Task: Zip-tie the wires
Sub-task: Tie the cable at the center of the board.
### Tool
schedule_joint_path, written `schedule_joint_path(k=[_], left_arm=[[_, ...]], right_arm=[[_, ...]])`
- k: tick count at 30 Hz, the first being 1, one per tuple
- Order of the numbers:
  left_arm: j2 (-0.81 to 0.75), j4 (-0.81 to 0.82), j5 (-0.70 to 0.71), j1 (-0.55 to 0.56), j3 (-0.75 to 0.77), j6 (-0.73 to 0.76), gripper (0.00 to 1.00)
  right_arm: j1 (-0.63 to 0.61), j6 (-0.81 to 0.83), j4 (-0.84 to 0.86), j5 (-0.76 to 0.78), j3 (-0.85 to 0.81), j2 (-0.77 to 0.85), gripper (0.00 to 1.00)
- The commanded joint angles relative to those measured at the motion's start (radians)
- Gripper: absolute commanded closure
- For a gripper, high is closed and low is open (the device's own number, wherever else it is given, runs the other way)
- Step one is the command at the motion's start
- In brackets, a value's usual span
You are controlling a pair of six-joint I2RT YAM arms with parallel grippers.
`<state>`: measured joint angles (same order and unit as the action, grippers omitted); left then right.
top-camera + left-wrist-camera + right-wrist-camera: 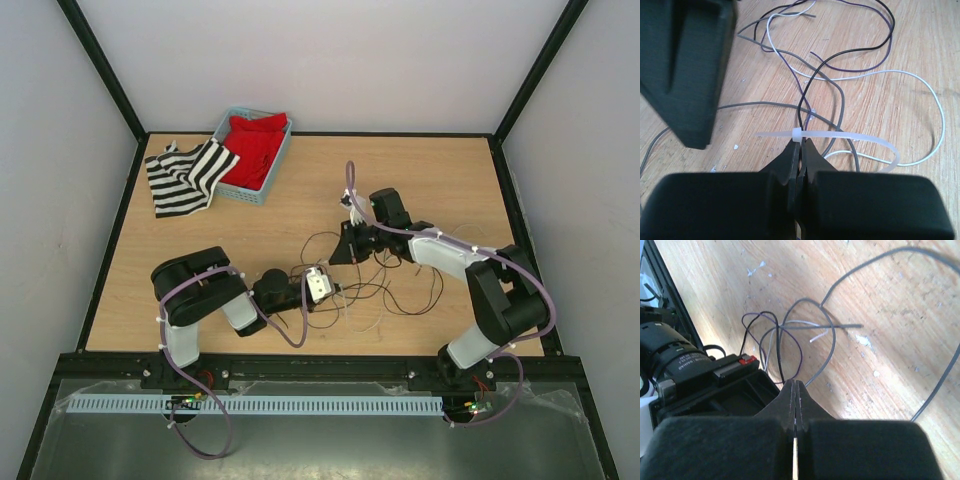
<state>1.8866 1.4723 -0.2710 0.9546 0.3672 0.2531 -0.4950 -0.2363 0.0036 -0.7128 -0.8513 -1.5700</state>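
The left fingers (786, 159) are pressed together, clamped on the zip tie (840, 137) right at its small square head. From that pinch the white strip runs across just beyond the fingertips: a short stub points to their left, and the longer part goes to their right, then bends back toward the camera in an open curve. A black strand of the wires (807, 77) comes down to the head from beyond, and grey strands pass under the strip just right of the fingertips. Farther out, black, purple, grey and white strands loop loosely over the wooden tabletop (880, 105). The right fingers (784, 402) are also closed tip to tip; a pale sliver shows in the seam between them, but I cannot tell whether it is anything gripped. Ahead of them lie dark, purple and grey loops, with one grey strand sweeping off to their right. Far beyond both pairs of fingers and to their left, a teal basket (279, 166) holds a red cloth (255, 150), and a black-and-white striped cloth (185, 178) lies against the basket's left side.
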Motion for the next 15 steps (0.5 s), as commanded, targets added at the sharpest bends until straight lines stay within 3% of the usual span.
schedule_joint_path(k=[1, 5, 6, 8, 10, 12, 15], left_arm=[[-0.006, 0.008, -0.038, 0.004, 0.008, -0.010, 1.00], [-0.010, 0.009, -0.025, 0.000, 0.007, -0.025, 1.00], [-0.012, 0.008, -0.026, -0.003, 0.006, -0.028, 1.00], [-0.014, 0.008, -0.029, -0.010, 0.005, -0.038, 1.00], [-0.012, 0.008, -0.027, -0.013, 0.006, -0.041, 1.00], [-0.012, 0.008, -0.024, -0.015, 0.006, -0.040, 1.00], [-0.013, 0.008, -0.025, -0.015, 0.007, -0.039, 1.00]], right_arm=[[0.008, -0.017, 0.057, 0.004, -0.043, -0.017, 1.00], [0.016, -0.006, 0.043, 0.005, -0.052, -0.011, 1.00], [0.021, 0.000, 0.030, 0.018, -0.050, 0.001, 0.93], [0.024, 0.017, 0.008, 0.049, -0.037, 0.037, 0.69], [0.026, 0.033, -0.019, 0.063, -0.021, 0.068, 0.56], [0.025, 0.035, -0.031, 0.061, 0.008, 0.095, 0.48], [0.024, 0.032, -0.034, 0.051, 0.057, 0.118, 0.44]])
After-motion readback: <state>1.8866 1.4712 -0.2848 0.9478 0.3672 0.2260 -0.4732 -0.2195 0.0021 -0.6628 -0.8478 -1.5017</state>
